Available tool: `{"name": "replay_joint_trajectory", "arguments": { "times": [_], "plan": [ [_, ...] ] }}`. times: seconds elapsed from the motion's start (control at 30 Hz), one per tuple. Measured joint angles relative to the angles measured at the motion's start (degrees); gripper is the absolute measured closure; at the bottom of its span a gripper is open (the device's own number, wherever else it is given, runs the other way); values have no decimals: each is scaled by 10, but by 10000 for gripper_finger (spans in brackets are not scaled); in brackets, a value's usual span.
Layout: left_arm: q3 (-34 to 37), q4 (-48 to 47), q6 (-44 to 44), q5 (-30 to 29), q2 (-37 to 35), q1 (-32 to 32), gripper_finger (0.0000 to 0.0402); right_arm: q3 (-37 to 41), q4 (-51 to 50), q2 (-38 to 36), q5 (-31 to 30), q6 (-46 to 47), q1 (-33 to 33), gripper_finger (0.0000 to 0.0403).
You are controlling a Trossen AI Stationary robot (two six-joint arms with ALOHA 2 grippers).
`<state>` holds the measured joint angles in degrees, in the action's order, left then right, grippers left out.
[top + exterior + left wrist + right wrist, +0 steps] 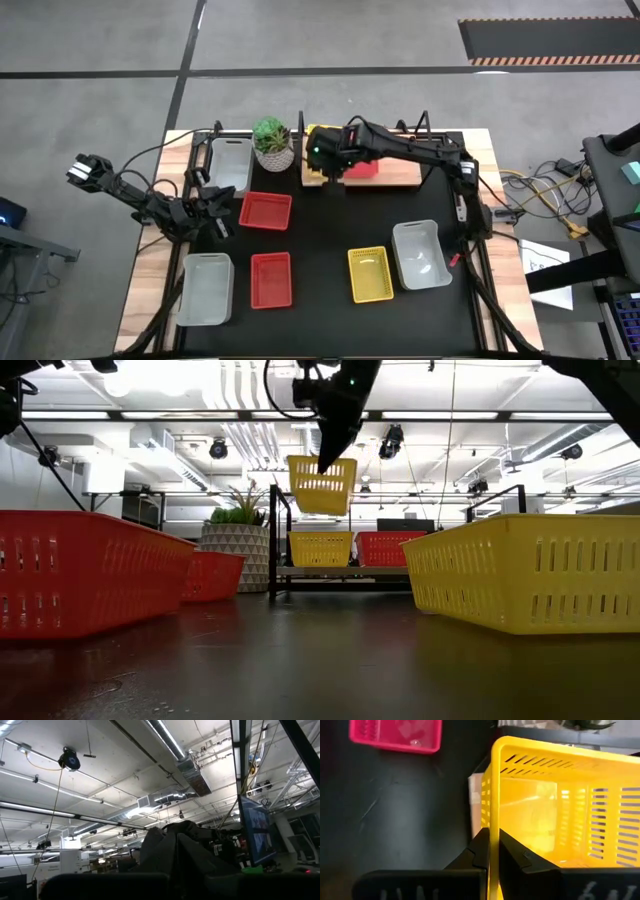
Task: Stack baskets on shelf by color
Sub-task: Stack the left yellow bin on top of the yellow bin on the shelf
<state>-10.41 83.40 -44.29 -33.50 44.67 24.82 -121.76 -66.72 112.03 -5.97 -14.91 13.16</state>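
My right claw [491,851] is pinched tight on the rim of a yellow basket [322,484] and holds it up in the air. Right under it I see the shelf [345,571], where another yellow basket [320,548] sits beside a red basket [388,548]. My left claw [213,203] waits far off, and I cannot tell how it stands.

Right arm: extends from its base at the right of the high view leftward across the upper centre of the frame, wrist bent downward. Right gripper [490,851]: fingers closed together, pinching a thin wall between them. Left arm: folded at the left edge of the high view, left gripper [88,170] raised and pointing upward toward the ceiling.
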Motion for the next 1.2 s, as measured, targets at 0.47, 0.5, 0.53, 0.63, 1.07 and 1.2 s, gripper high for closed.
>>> {"name": "replay_joint_trajectory", "arguments": {
  "times": [0.47, 0.5, 0.53, 0.63, 1.07, 1.2],
  "plan": [
    [0, 1, -16, 0, -6, 0, 400, 54, 70, 0, 4, -36, 41, 391],
    [0, 1, -16, 0, -7, 0, 400, 57, 77, 0, 4, -38, 41, 391],
    [0, 1, -16, 0, -7, 0, 400, 59, 82, 0, 5, -38, 41, 391],
    [0, 1, -17, 0, -9, 0, 400, 71, 98, 0, 4, -44, 41, 391],
    [0, 1, -17, 0, -8, 0, 400, 122, 140, 0, 0, -48, 41, 391],
    [0, 1, -17, 0, -8, 0, 400, 136, 145, 0, 0, -47, 44, 391]
  ]
}}
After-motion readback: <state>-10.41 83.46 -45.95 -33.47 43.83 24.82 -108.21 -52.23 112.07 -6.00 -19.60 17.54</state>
